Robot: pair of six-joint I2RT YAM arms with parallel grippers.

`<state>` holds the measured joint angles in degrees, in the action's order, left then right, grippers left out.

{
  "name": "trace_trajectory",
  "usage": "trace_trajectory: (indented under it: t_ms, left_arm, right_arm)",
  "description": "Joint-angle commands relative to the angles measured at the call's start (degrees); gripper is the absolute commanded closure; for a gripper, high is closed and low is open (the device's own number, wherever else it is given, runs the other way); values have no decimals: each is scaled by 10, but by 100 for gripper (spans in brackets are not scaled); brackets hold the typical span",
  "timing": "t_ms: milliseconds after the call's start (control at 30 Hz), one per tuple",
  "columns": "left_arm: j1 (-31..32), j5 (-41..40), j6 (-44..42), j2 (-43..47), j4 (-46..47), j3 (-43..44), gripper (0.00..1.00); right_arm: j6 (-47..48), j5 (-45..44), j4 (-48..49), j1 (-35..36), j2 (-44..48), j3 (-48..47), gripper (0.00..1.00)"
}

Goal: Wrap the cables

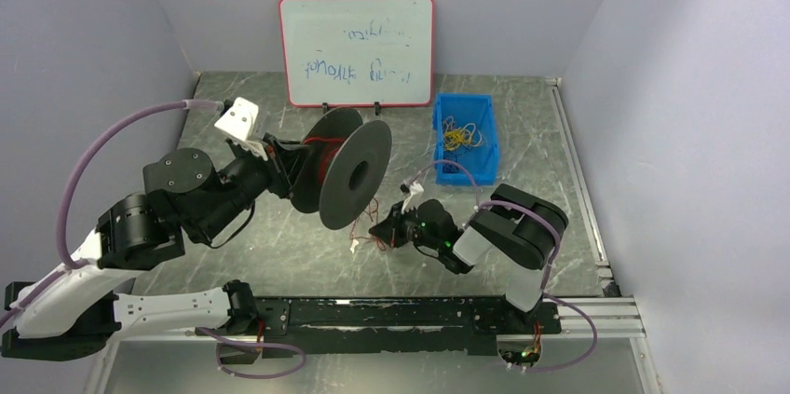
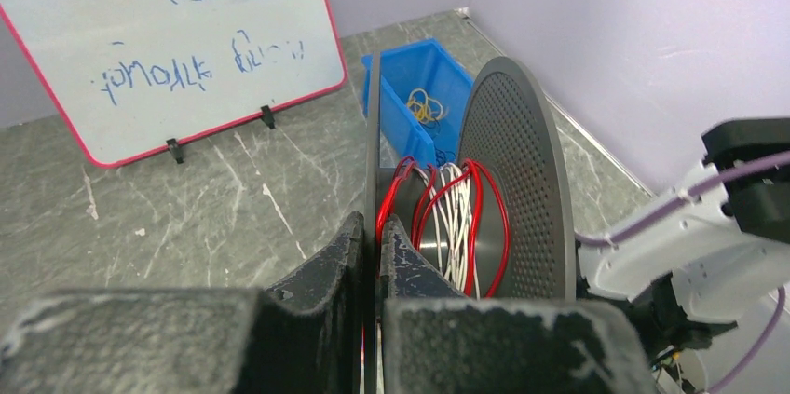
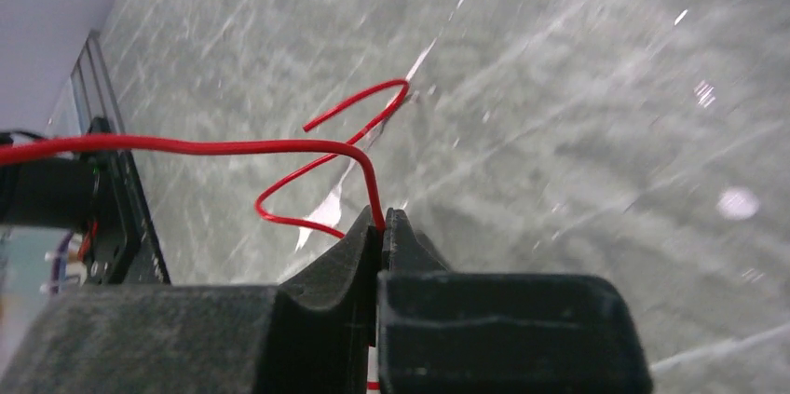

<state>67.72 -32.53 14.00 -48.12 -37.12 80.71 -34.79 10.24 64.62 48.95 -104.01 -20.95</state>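
Observation:
A black spool [image 1: 349, 170] with two discs is held off the table. My left gripper [image 1: 279, 163] is shut on its near disc; in the left wrist view the disc's edge [image 2: 372, 152] runs between the fingers [image 2: 321, 273]. Red cable [image 2: 489, 217] and white wire are looped loosely round the spool's core. My right gripper [image 1: 384, 229] is low over the table, below and right of the spool, shut on a strand of the red cable [image 3: 233, 146]. The strand loops out from the fingertips [image 3: 383, 224], with a loose end [image 3: 359, 105] over the table. More red cable [image 1: 365, 226] hangs under the spool.
A blue bin [image 1: 464, 138] holding yellow bands stands at the back right. A red-framed whiteboard [image 1: 357, 49] stands upright at the back. The grey marbled table [image 1: 279, 254] has walls on three sides and a black rail [image 1: 401, 312] at the near edge.

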Motion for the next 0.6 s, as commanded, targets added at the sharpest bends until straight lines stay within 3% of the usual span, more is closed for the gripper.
trace_trajectory:
  t_ms: [0,267,567]
  left_arm:
    - [3,-53,-3,-10,83,25,93]
    - [2,-199,-22,-52,132,0,93]
    - [1,-343,-121,-110,236,-56,93]
  right_arm:
    - [-13,-13,38,38,12,33,100]
    - [-2,-111,-21,168,70,51,100]
    - [34,-223,-169,274,174,34,100]
